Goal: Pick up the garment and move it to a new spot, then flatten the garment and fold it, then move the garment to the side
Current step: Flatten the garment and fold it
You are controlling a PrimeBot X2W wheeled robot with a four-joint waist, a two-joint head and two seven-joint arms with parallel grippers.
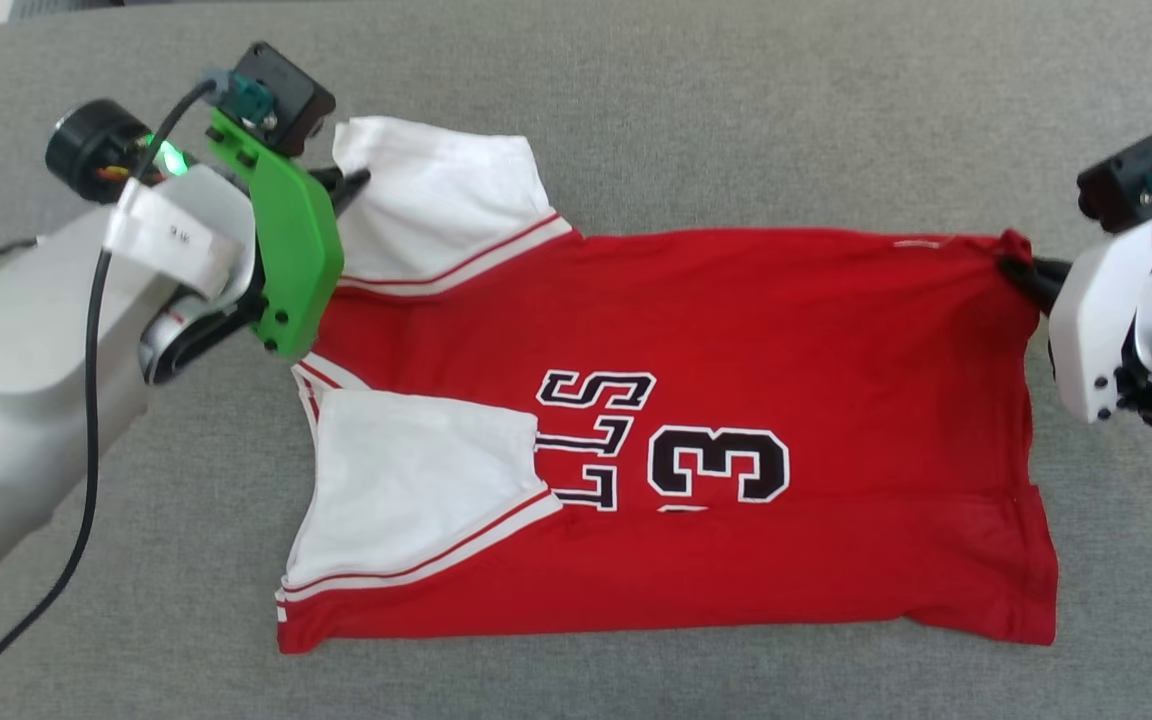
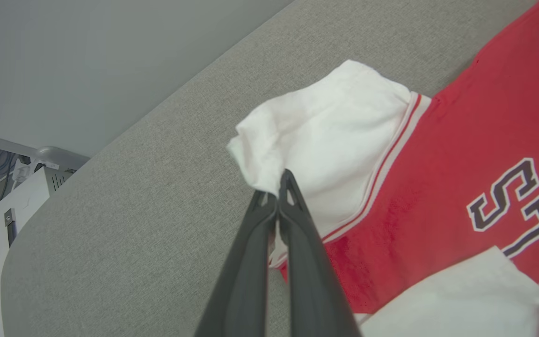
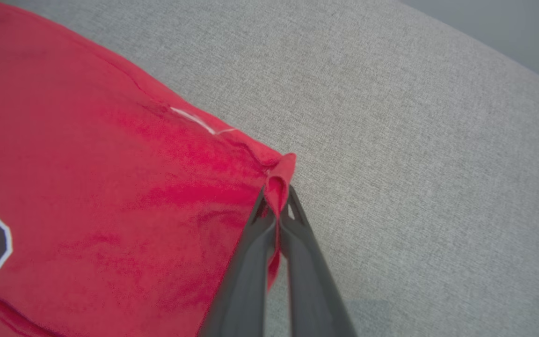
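The garment (image 1: 736,330), a red jersey with white sleeves and black white-outlined lettering, lies spread sideways on the grey surface, partly folded lengthwise. At its far-left end my left gripper (image 1: 351,185) is shut on the edge of the white far sleeve (image 2: 325,135); in the left wrist view the fingers (image 2: 276,192) pinch that white cloth. My right gripper (image 1: 1016,268) is shut on the red far-right hem corner (image 3: 281,175), and the cloth bunches up between its fingers (image 3: 276,206). A second white sleeve (image 1: 416,480) lies flat on the near-left part of the garment.
The grey fabric-covered surface (image 1: 736,110) extends around the garment on all sides. In the left wrist view its rounded edge (image 2: 63,187) shows, with a white cabinet (image 2: 12,215) and cables beyond it.
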